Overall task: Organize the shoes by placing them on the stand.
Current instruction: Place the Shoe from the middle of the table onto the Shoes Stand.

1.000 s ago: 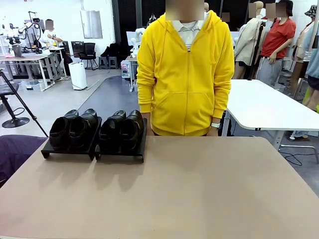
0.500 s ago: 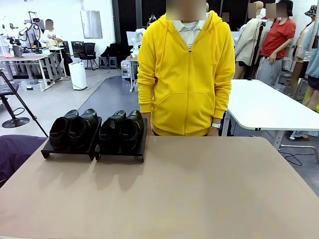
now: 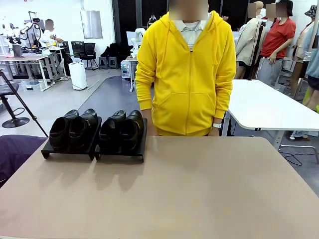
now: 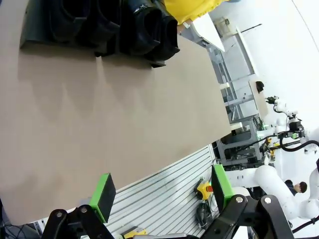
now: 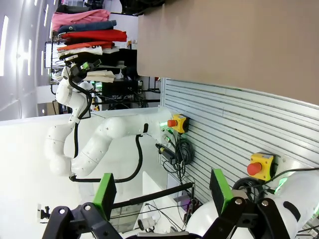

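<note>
Four shoes [image 3: 97, 130] atop the stand [image 3: 119, 152]

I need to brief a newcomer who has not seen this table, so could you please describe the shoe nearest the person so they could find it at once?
Start at the tan table and look to its far left corner, where two black stands sit side by side. Take the stand closer to the person in the yellow hoodie. Of its black pair, the shoe on the outer edge beside the person is the one.

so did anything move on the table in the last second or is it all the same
Nothing on the table moved. The person in the yellow hoodie shifted slightly and stands a bit straighter. The four shoes sit on the stand as before, and both grippers, left gripper and right gripper, hang open, holding nothing.
</note>
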Available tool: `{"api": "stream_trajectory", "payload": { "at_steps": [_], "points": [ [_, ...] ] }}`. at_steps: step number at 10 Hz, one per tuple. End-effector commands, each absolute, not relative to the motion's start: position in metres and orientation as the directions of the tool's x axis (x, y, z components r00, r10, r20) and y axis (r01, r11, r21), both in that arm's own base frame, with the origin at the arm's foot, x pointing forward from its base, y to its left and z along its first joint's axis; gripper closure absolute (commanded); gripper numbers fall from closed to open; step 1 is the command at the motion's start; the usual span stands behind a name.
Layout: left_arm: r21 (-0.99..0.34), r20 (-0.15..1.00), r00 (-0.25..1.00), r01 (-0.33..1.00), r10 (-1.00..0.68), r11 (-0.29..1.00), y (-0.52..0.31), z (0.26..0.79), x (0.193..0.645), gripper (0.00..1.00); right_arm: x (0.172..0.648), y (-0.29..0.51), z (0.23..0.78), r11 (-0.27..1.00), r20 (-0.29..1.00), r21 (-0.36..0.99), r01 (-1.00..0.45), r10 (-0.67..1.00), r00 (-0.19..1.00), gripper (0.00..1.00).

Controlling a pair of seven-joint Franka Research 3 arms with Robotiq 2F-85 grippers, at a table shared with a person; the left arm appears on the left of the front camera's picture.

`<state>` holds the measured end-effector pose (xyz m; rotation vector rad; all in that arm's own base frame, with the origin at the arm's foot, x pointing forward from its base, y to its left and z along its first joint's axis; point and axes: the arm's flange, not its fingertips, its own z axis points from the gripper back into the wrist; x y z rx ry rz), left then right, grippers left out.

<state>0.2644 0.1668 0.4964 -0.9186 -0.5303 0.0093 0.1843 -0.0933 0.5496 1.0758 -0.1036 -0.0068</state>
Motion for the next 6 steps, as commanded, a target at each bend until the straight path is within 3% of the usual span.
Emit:
{"api": "stream_trajectory", "payload": {
  "at_steps": [1,6],
  "points": [
    [-0.770,0.426,0.872,0.211,0.241,0.602,0.1651,0.4948,0.2616,0.00,0.1860,-0.0917,0.5538,0.457,0.109,0.886,-0.074,-0.051,0.993,0.00],
    [-0.770,0.426,0.872,0.211,0.241,0.602,0.1651,0.4948,0.2616,0.00,0.1860,-0.0917,0.5538,0.457,0.109,0.886,-0.074,-0.051,0.993,0.00]
  ]
}}
